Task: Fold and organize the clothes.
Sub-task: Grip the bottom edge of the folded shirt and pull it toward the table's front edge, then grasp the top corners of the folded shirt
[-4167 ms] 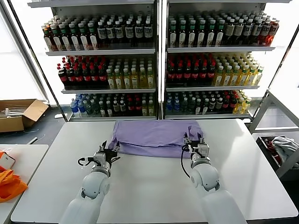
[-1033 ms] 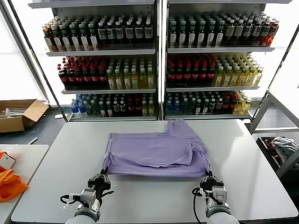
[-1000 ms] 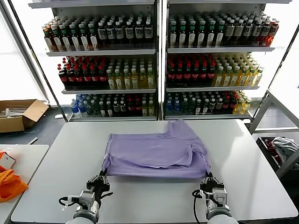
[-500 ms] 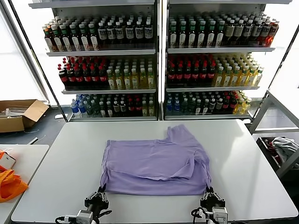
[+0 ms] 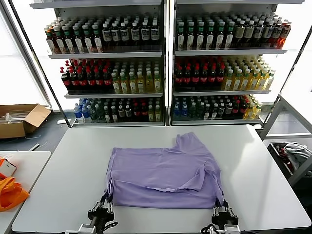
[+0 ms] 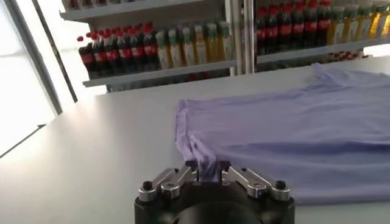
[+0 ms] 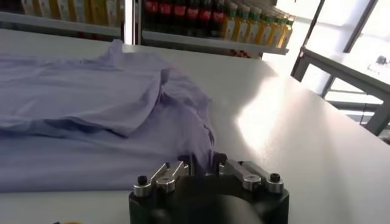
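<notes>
A lavender T-shirt (image 5: 163, 170) lies folded on the white table (image 5: 73, 161), one sleeve pointing to the far right. At its near left corner sits my left gripper (image 5: 101, 213), low by the table's front edge. In the left wrist view the left gripper (image 6: 207, 170) has its fingers parted, a bunched shirt corner (image 6: 204, 159) lying between them. My right gripper (image 5: 224, 214) is at the near right corner. The right wrist view shows the right gripper (image 7: 201, 164) with fingers apart around the shirt's hem (image 7: 198, 149).
Shelves of bottles (image 5: 165, 63) stand behind the table. A cardboard box (image 5: 19, 119) and an orange bag (image 5: 9, 192) are off to the left. A grey-white cloth bundle (image 5: 295, 151) sits in a rack on the right.
Both grippers drew the shirt's near edge toward the table's front and lowered it flat. Their jaws, shut on the corners before, have parted.
</notes>
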`<state>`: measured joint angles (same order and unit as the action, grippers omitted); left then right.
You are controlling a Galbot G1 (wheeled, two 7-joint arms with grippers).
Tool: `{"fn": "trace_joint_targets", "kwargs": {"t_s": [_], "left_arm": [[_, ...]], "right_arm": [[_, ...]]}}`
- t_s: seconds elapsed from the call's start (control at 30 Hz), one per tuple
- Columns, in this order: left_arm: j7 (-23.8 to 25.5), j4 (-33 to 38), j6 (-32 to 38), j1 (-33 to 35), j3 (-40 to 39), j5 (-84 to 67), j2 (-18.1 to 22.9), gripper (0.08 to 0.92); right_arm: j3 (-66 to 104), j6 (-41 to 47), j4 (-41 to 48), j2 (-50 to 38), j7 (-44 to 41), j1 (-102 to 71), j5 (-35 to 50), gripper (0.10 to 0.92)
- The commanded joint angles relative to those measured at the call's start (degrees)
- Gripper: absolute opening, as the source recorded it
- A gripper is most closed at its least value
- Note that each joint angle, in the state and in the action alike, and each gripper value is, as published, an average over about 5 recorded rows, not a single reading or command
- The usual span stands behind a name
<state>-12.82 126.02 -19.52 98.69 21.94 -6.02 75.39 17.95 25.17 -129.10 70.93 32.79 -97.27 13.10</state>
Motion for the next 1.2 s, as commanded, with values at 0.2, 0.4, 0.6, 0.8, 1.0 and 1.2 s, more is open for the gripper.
{"fn": "trace_joint_targets", "kwargs": {"t_s": [0.2,0.4,0.6,0.8,1.0,1.2], "left_arm": [[0.9,13.7,0.0,-2.6,1.8,-4.9,-0.1,0.496],[5.9,7.7,-1.4,-14.9,7.4,-11.7,-5.4,0.670],[12.0,-3.0,-2.6,-26.2,3.4,-15.5,-12.8,0.809],[10.1,-18.5,-4.8,-38.4,-3.3,-14.9,-10.9,0.822],[6.4,-31.0,-7.8,-48.9,-8.0,-20.2,-10.3,0.823],[3.9,-41.1,-10.3,-55.7,-11.1,-22.2,-11.2,0.823]], "right_arm": [[4.7,-0.4,-8.4,0.4,-3.0,3.4,3.2,0.678],[10.6,-2.5,-0.5,-3.0,-12.4,18.6,10.3,0.809],[8.6,0.3,13.0,-13.2,-27.5,33.6,3.2,0.823],[0.2,4.5,25.2,-16.1,-24.7,48.7,5.5,0.823],[-7.0,4.3,36.6,-12.0,-20.6,58.0,13.4,0.823],[-13.0,4.1,46.4,-9.1,-21.0,65.3,15.1,0.823]]}}
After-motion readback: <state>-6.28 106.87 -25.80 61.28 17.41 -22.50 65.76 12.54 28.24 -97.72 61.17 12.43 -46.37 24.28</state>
